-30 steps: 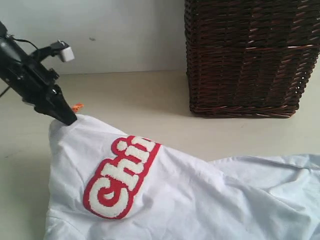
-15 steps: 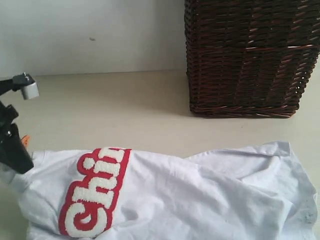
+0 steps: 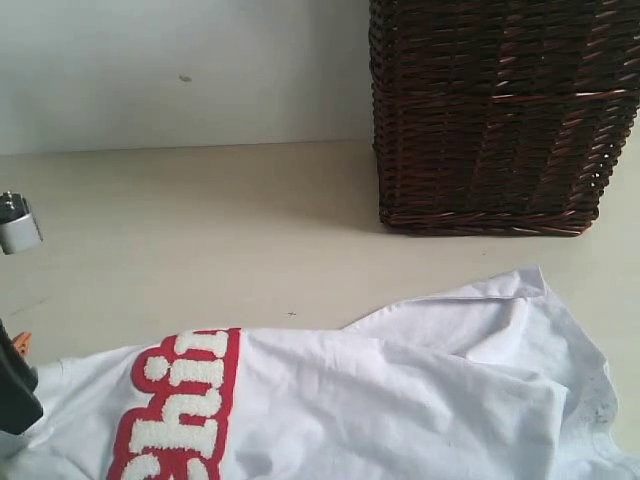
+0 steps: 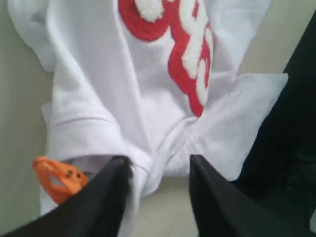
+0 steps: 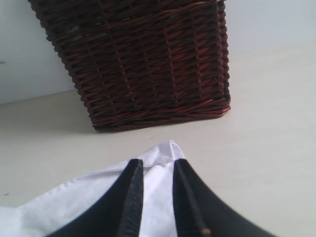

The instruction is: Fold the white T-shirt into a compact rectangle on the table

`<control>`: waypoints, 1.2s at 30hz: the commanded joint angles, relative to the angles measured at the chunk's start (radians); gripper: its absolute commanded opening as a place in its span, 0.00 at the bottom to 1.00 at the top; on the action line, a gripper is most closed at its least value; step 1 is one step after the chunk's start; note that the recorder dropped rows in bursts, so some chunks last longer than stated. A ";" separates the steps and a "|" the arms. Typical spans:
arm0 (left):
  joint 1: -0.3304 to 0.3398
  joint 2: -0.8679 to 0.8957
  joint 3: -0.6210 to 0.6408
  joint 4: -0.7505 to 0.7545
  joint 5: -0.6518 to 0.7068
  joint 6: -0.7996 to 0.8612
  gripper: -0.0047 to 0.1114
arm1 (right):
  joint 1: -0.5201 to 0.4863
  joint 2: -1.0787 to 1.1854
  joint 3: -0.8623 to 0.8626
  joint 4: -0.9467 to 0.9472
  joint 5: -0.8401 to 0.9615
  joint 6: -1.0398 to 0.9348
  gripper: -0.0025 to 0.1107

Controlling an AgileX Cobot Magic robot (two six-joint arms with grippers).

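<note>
T-shirt [image 3: 400, 400]: bottom cut off | lettering [image 3: 180, 400]: partly cropped | basket [image 3: 500, 110]: top cropped

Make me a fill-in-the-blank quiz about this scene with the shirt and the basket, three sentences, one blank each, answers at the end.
1. The fuzzy lettering on the T-shirt is outlined in ___.
2. The wicker basket standing on the table is dark ___.
3. The small piece beside the left gripper is coloured ___.
Missing words: red; brown; orange.
</note>
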 commanded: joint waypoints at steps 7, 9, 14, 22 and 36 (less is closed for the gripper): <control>0.002 -0.043 -0.006 -0.182 -0.032 0.011 0.51 | 0.001 0.002 0.005 0.001 -0.001 -0.001 0.23; 0.002 -0.043 -0.013 -0.087 -0.191 0.014 0.51 | 0.001 0.002 0.005 0.001 -0.001 -0.001 0.23; 0.017 0.071 -0.011 0.186 -0.452 -0.023 0.51 | 0.001 0.002 0.005 0.001 -0.001 -0.001 0.23; 0.092 0.282 -0.011 0.111 -0.364 -0.018 0.51 | 0.001 0.002 0.005 0.001 -0.001 -0.001 0.23; 0.099 0.333 -0.097 -0.386 -0.352 0.291 0.04 | 0.001 0.002 0.005 0.001 -0.001 -0.001 0.23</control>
